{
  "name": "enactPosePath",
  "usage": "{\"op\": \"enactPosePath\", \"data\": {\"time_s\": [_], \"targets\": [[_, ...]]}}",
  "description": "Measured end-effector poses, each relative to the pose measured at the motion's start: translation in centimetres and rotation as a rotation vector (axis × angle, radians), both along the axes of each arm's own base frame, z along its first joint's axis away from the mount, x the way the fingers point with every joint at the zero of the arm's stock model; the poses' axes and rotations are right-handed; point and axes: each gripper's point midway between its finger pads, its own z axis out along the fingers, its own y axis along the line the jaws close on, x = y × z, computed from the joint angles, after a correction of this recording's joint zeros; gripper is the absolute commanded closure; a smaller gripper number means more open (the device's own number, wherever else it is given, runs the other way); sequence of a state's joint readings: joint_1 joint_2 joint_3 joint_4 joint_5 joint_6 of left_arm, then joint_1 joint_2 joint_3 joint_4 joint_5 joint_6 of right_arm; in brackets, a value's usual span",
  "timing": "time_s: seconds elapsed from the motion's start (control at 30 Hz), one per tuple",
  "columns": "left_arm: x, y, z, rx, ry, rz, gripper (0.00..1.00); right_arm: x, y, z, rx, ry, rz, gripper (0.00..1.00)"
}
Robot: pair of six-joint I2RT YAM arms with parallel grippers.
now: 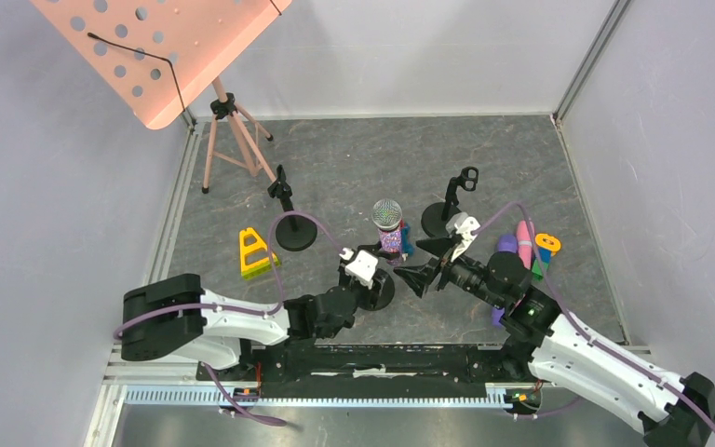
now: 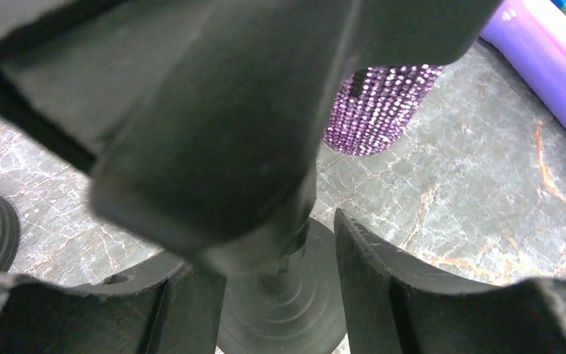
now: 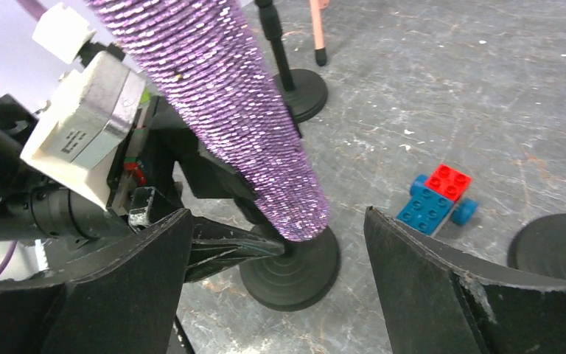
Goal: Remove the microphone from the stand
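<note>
Firstly, at left: the left arm (image 1: 233,321) lies low along the near edge of the bench (image 1: 354,158), forearm extended rightward, with its wrist beside the round base of the stand (image 1: 386,294). The left fingers (image 2: 383,295) sit about half open on either side of the stand's thin post, just above the base; they do not pinch it. Centre: the microphone (image 1: 388,226), with a purple sequinned body and silver mesh head, is seated on the stand, head uppermost, above and beyond the left fingers. Right: the right fingers (image 3: 449,295) are spread wide, and the microphone's tapered lower end lies just beyond their tips, touching neither. The right arm (image 1: 586,358) reaches diagonally up and leftward from its base, wrist level with the microphone's body. Beyond, blue-and-red blocks (image 3: 438,199) lie on the bench.
</note>
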State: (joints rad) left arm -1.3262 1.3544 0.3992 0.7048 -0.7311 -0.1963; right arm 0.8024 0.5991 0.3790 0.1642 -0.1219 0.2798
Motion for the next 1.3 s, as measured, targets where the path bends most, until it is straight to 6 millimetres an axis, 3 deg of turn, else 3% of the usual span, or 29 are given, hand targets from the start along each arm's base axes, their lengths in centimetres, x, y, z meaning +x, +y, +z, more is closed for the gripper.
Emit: {"op": "enactPosePath", "data": {"time_s": [0.17, 0.33, 0.5, 0.67, 0.77, 0.97, 1.1, 1.3], "targets": [[-0.8, 0.3, 0.8, -0.028, 0.006, -0.053, 0.15, -1.0, 1.3, -0.3, -0.011, -0.002, 0.047, 0.08], [-1.9, 1.6, 2.9, -0.085, -0.008, -0.116, 0.0, -1.3, 2.0, -0.2, -0.023, -0.031, 0.022, 0.07], [-3.1, 2.0, 4.9, -0.111, -0.026, -0.22, 0.0, -1.4, 2.5, -0.4, -0.055, -0.059, -0.011, 0.05], [-3.7, 2.6, 4.3, -0.058, -0.003, -0.304, 0.0, -1.1, 2.6, -0.1, -0.08, -0.081, -0.065, 0.05], [-3.3, 3.3, 4.8, -0.076, 0.0, -0.329, 0.0, -0.9, 2.4, 0.7, -0.074, -0.094, -0.097, 0.04], [-2.2, 4.8, 7.6, -0.167, -0.043, -0.373, 0.0, -0.8, 1.7, 2.6, -0.028, -0.119, -0.132, 0.02], [-2.2, 4.7, 8.6, -0.183, -0.046, -0.438, 0.0, -0.7, 1.5, 4.6, 0.047, -0.144, -0.147, 0.02], [-2.0, 3.4, 10.5, -0.197, -0.048, -0.531, 0.0, 0.4, 2.5, 5.9, 0.021, -0.146, -0.177, 0.06]]}}
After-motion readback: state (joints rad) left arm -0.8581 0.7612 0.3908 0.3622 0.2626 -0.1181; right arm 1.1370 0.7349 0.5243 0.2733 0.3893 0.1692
